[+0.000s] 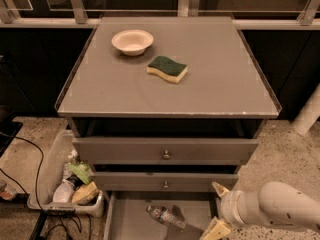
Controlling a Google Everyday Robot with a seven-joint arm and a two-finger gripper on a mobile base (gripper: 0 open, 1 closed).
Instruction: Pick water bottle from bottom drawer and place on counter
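1. Counter [150, 96]: we are logging this as the largest item, a flat grey square top with a thin raised rim, filling the upper middle of the view.
2. Drawer fronts [125, 151]: two grey fronts, each with a small round knob, are sitting stacked directly below the counter.
3. Bottom drawer [132, 219]: we are seeing it pulled out at the foot of the cabinet, a shallow grey tray with a plain floor.
4. Arm [282, 208]: a thick white arm is reaching in from the lower right edge.
5. Bin [50, 166]: a pale bin of mixed clutter is standing on the floor just left of the cabinet.
6. Gripper [218, 210]: it is hanging at the right side of the bottom drawer. Its two tan fingers [219, 188] are standing well apart, one above the other, and we are finding nothing held between them.
7. Bowl [132, 41]: a white bowl is resting upright at the counter's back left.
8. Sponge [167, 68]: a yellow sponge, green side up, is lying near the bowl.
9. Water bottle [166, 217]: it is lying on its side on the drawer floor, cap to the left, close beside the gripper's lower finger but not gripped.
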